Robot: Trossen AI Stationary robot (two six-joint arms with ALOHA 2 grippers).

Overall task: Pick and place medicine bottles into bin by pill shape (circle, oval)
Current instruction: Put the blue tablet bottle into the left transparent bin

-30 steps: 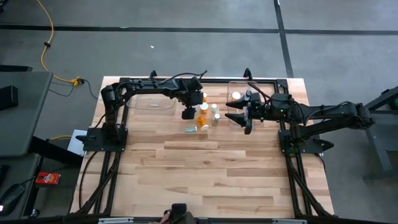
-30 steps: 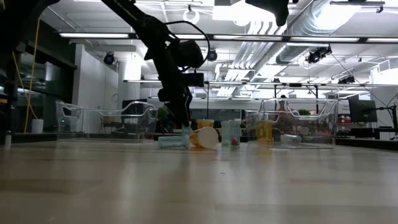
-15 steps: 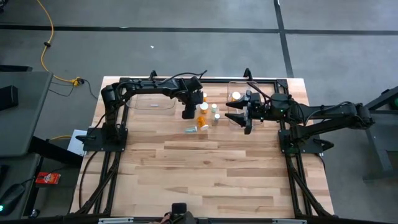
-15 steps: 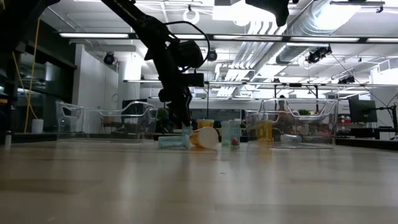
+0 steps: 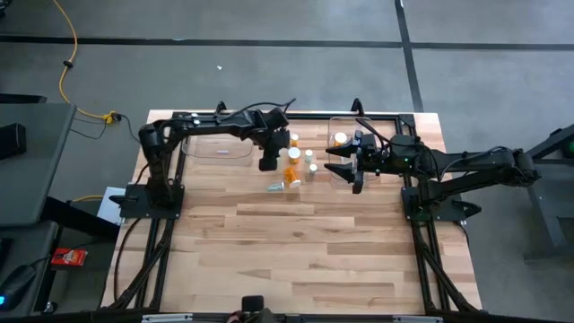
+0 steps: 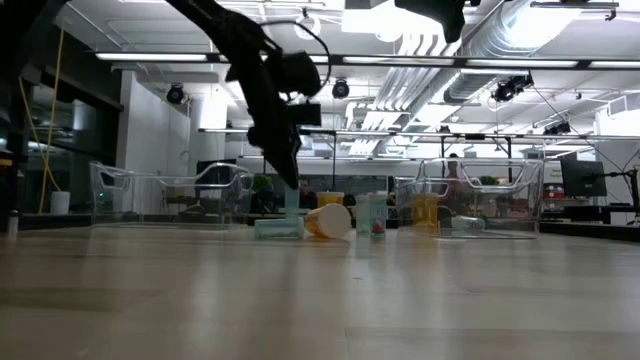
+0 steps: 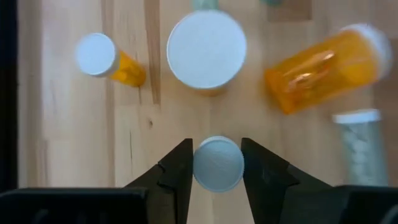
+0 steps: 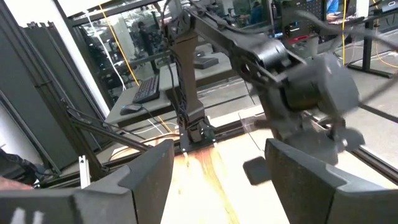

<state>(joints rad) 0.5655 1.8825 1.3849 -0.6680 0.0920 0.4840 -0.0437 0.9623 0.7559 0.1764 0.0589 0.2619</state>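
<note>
Left clear bin: contents indiscernible. Right clear bin: two bottles inside.
Left gripper: clamped on a white-capped bottle, now lifted off the table where earlier it stood low among the bottle cluster at far centre.
Right gripper: spread wide, empty, beside right bin.
Surface: wooden table. Room: ducts, ceiling lights.

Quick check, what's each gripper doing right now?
Left gripper: shut on a white-capped medicine bottle, lifted off the table.
Right gripper: open, empty.
</note>
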